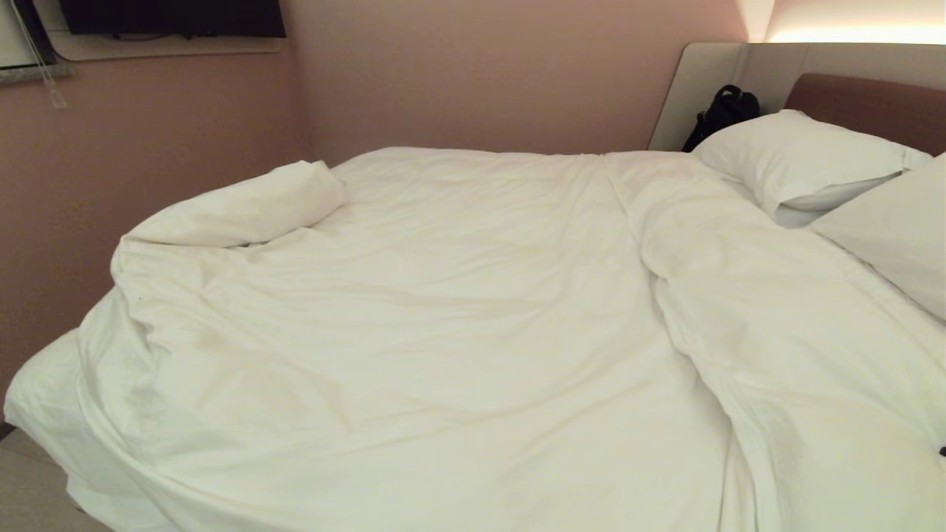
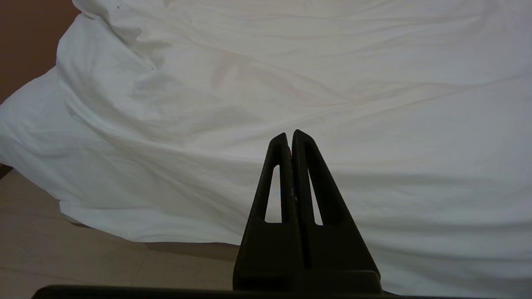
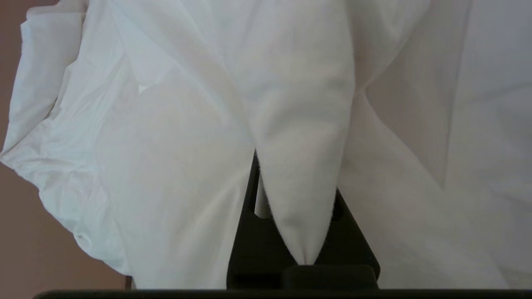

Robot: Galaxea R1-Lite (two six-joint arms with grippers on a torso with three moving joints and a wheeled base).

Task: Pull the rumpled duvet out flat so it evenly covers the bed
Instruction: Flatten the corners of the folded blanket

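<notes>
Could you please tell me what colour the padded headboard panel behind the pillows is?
Brown, best seen in the head view: headboard panel.

One bed (image 1: 850, 103) here, and one duvet (image 1: 443, 318) spread over it. Two pillows — one (image 1: 802, 155) up at the headboard end, a second (image 1: 898, 229) at the right edge. One black bag (image 1: 723, 111) in the far corner. Two grippers — left (image 2: 290, 137), right (image 3: 297, 207).

A rumpled duvet (image 1: 443, 332) covers the bed (image 1: 857, 103), one corner folded back at far left; two pillows (image 1: 798, 159) and a black bag (image 1: 724, 111) lie by the headboard.
</notes>
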